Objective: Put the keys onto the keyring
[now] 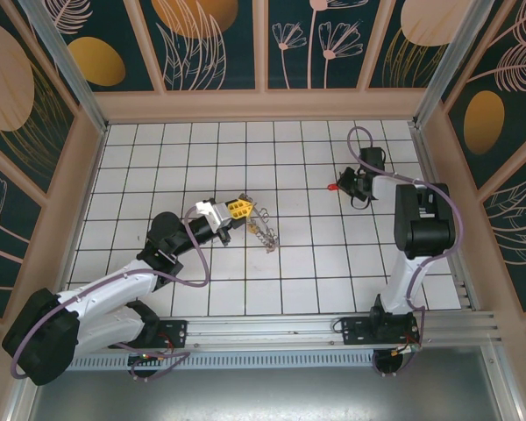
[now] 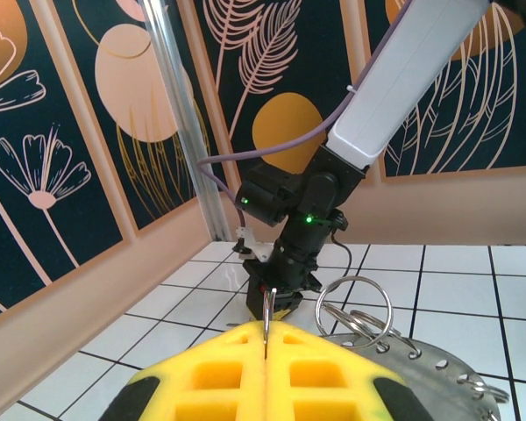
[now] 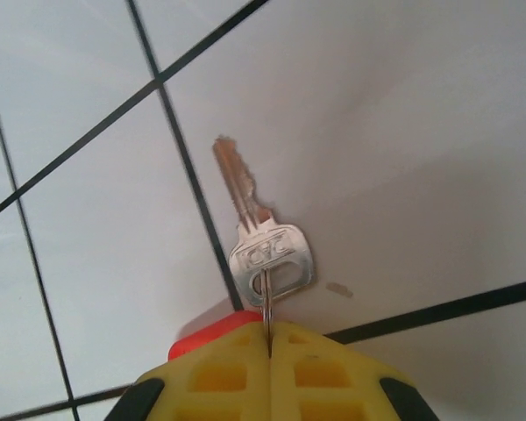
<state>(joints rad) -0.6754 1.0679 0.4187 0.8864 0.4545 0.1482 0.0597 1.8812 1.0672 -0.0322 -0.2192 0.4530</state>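
Observation:
My left gripper (image 1: 243,208) (image 2: 266,326) is shut on a thin wire loop of the keyring (image 1: 263,230), which shows edge-on between the yellow fingertips. More round loops (image 2: 358,309) and a grey holed metal plate (image 2: 443,375) of the keyring hang just to its right. Farther right on the floor, my right gripper (image 1: 344,186) (image 3: 268,326) is shut on a thin wire loop threaded through the head of a silvery key (image 3: 267,254). That key's blade points away over the white tiles. A red key head (image 3: 202,338) (image 1: 331,187) peeks out under the left finger.
The floor is white tiles with black lines (image 1: 289,263), walled by tan and dark floral panels (image 1: 263,44). In the left wrist view my right arm's black wrist (image 2: 298,232) stands a short way ahead of the left gripper. An aluminium rail (image 1: 333,329) runs along the near edge.

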